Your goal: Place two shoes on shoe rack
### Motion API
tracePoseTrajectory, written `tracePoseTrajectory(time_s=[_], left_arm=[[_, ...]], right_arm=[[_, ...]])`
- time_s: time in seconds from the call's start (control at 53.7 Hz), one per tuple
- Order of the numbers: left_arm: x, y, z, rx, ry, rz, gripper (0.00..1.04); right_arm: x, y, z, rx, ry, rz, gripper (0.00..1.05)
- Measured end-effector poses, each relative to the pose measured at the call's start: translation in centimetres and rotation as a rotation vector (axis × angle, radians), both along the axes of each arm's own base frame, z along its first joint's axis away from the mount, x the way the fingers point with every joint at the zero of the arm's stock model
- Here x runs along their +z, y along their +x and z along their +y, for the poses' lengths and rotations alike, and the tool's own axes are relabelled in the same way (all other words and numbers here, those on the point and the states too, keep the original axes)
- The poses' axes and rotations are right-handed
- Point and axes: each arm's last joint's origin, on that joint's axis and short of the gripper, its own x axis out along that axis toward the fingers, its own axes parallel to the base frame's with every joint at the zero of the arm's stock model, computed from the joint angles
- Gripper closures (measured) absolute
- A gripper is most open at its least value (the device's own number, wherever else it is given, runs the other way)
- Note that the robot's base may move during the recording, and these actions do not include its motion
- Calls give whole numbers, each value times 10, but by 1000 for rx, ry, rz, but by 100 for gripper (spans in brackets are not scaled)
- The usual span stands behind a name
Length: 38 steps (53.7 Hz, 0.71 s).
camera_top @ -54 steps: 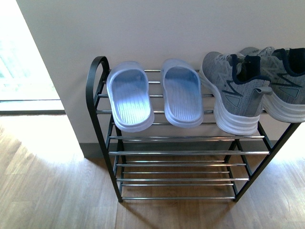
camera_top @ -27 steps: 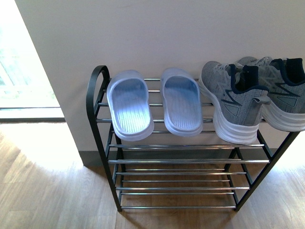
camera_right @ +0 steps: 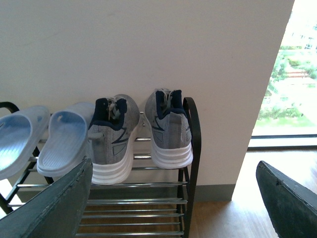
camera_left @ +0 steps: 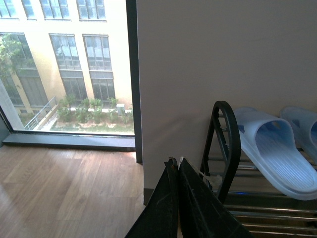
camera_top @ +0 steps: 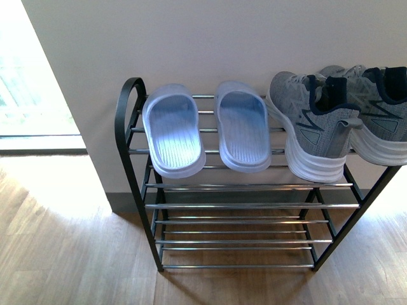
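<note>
Two grey knit sneakers with thick white soles rest side by side on the top tier of the black shoe rack (camera_top: pixel 130 165), at its right end, heels toward me: one (camera_top: pixel 311 124) (camera_right: pixel 113 138) and the other (camera_top: pixel 375 114) (camera_right: pixel 168 126). The rack (camera_right: pixel 192 148) (camera_left: pixel 227 144) stands against the wall. My left gripper (camera_left: pixel 174 166) is shut and empty, held off the rack's left end. My right gripper (camera_right: pixel 176 198) is wide open with nothing in it, back from the sneakers. Neither arm shows in the front view.
A pair of pale blue slides (camera_top: pixel 173 136) (camera_top: pixel 243 130) fills the left half of the top tier. The lower chrome tiers (camera_top: pixel 241 222) hold nothing. Wood floor (camera_top: pixel 63 254) lies around; a bright window (camera_top: pixel 25 82) is at the left.
The front view has bobbed: the rack and shoes sat lower in the picture half a second ago and are now back near where they were a second ago. The shoes themselves stay put.
</note>
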Motion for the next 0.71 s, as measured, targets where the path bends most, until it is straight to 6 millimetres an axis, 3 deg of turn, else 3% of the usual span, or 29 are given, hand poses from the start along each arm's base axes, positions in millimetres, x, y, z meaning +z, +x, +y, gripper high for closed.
tracePoseTrajectory(time_s=[0.707], left_arm=[[5, -22, 0, 0, 0, -16, 103]], right_arm=[[0, 0, 0, 0, 0, 0, 9]])
